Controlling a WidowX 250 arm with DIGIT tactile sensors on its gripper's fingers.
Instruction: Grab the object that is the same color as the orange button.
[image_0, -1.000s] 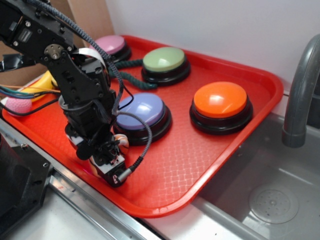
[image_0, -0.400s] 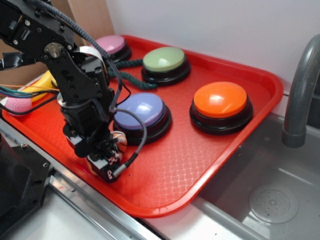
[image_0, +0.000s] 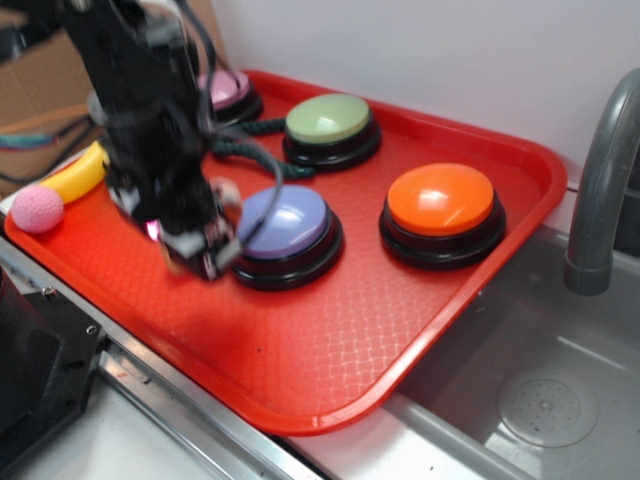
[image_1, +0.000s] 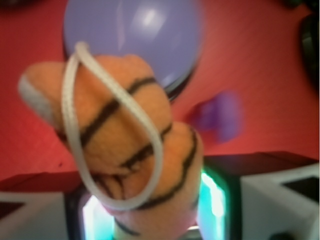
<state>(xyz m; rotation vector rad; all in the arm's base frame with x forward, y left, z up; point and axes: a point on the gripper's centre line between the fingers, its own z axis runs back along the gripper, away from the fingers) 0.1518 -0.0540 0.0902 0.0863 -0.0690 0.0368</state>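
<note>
The object, a small orange plush tiger (image_1: 125, 150) with black stripes and a white loop, fills the wrist view. My gripper (image_1: 150, 210) is shut on its lower body, with a glowing pad (image_1: 212, 197) on each side. In the exterior view my gripper (image_0: 200, 250) is blurred and hangs above the tray, just left of the lavender button (image_0: 285, 222); the tiger cannot be made out there. The orange button (image_0: 441, 200) sits on its black base at the right of the red tray (image_0: 330, 420), well apart from the gripper.
A pale green button (image_0: 328, 118) and a pink button (image_0: 225, 88) stand at the back, with a dark rope (image_0: 250, 155) between them. A pink ball (image_0: 37, 208) and a yellow piece (image_0: 75, 172) lie at the left. A purple duck (image_1: 220, 117) lies below. Sink and faucet (image_0: 600, 180) are on the right.
The arm has risen from the tray's front edge and moved back and left, carrying the tiger. The pink ball and the yellow piece now show more fully.
</note>
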